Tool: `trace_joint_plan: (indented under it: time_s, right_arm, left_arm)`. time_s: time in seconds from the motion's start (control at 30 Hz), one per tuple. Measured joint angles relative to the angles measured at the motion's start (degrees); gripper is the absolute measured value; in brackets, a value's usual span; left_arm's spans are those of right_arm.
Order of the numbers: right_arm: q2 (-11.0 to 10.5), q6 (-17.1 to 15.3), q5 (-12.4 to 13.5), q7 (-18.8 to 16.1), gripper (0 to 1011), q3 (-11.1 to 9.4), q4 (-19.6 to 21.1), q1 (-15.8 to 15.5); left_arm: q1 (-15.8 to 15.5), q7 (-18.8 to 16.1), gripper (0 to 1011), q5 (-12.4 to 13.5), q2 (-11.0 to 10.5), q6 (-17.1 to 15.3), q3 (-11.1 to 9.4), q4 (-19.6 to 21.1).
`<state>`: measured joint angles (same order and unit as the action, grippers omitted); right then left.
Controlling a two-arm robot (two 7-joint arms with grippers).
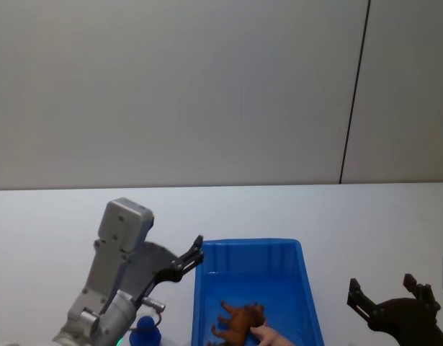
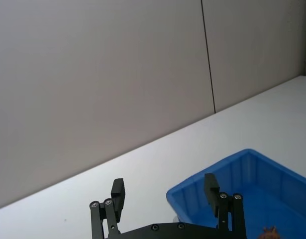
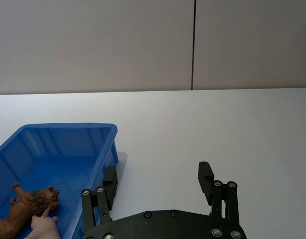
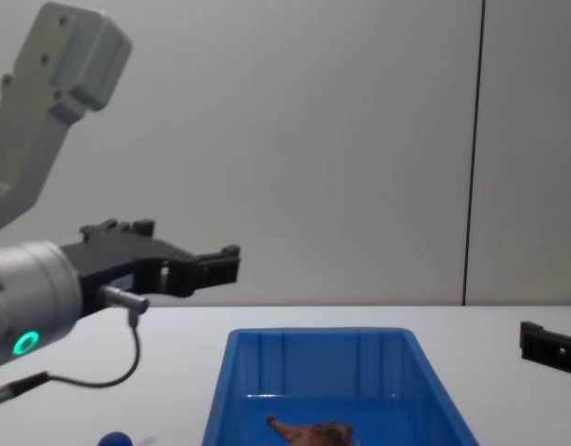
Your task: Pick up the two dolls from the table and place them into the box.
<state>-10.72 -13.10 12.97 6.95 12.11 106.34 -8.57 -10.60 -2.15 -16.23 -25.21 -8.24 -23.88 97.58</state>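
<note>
Left pincer [image 1: 194,254] agape beside box [image 1: 302,288]

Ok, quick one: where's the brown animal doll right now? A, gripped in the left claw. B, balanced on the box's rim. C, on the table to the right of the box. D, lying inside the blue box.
D: the brown animal doll lies on the floor of the blue box, with a pale pink animal doll touching it, and both claws are empty.
</note>
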Motion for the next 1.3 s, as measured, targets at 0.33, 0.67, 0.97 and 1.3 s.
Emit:
trace_joint_plan:
  time_s: [0.33,0.67,0.97,1.3]
  right_arm:
    - [-0.1,0.0,0.1,0.3,1001,-0.1,0.2,-0.2]
    - [-0.1,0.0,0.1,0.4,1001,-0.2,0.2,-0.3]
    - [-0.2,0.0,0.1,0.5,1001,-0.2,0.3,-0.3]
    - [-0.2,0.0,0.1,0.5,1001,-0.2,0.3,-0.4]
  left_arm:
    - [2.5,-1.8,1003,-4.9,-2.6,-5.0,1.7,2.3]
    - [4.7,-2.6,1003,-9.1,-4.4,-8.8,2.9,3.0]
    - [5.9,-2.2,1003,-10.8,-5.1,-10.4,3.3,2.2]
    - [6.4,-0.1,1003,-11.5,-5.2,-11.2,3.3,0.5]
